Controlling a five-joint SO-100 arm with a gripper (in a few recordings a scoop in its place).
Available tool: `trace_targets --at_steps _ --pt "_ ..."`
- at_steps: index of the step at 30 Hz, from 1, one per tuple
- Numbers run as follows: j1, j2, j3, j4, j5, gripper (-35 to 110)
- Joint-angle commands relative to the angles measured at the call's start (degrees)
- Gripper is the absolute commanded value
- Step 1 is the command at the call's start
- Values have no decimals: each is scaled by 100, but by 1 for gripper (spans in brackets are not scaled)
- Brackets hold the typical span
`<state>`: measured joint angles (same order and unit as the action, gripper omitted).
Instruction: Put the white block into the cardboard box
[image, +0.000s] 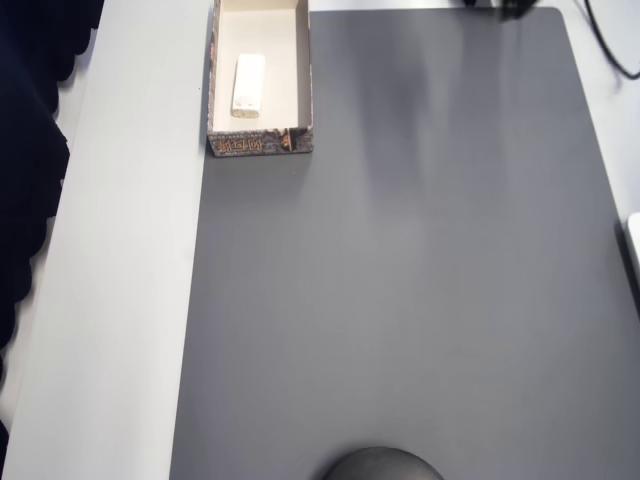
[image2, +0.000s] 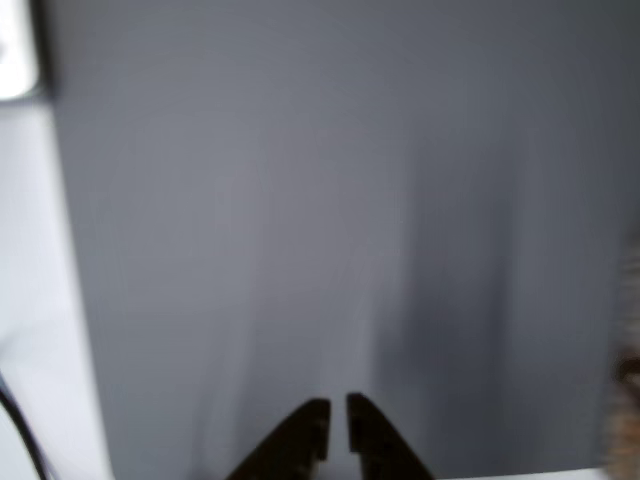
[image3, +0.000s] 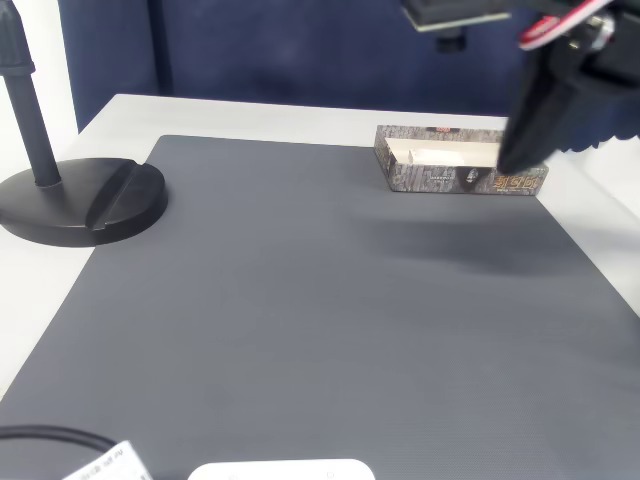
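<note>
Block (image: 248, 84) and cardboard box (image: 260, 142) are already joined: in the overhead view the small white block is seen lying flat on the box's cream floor, its long axis running along the box's length, clear of the low walls. By that evidence the task is judged done, with only a withdrawal of the arm left.

The gripper (image2: 338, 425) is shown in the wrist view with its two dark fingertips nearly together, a thin slit between them, and nothing is held. Below and ahead of them only the grey mat (image2: 330, 220) is seen, blurred. A brownish smear at the right edge of that view is perhaps the box's patterned face, which would put the box off to the gripper's right, but this cannot be confirmed.

In the fixed view the arm (image3: 545, 100) is blurred and is placed above the box's right end, part of which is hidden behind it; the block inside can be made out toward the box's left part. The box's far end is cut off by the top edge of the overhead view. A black stand base (image3: 85, 200) is set well apart from the gripper, across the mat.
</note>
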<state>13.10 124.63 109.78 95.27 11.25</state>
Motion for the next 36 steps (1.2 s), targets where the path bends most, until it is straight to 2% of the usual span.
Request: trace_targets --at_steps 1,14,21,36 --pt "-668 1187 1310 -334 -606 -2" --pt "-1266 3911 3771 -826 -1239 -2" --pt "-1134 5010 4852 -1415 -967 -2" --pt "-1125 6240 6100 -1740 -1037 -2"
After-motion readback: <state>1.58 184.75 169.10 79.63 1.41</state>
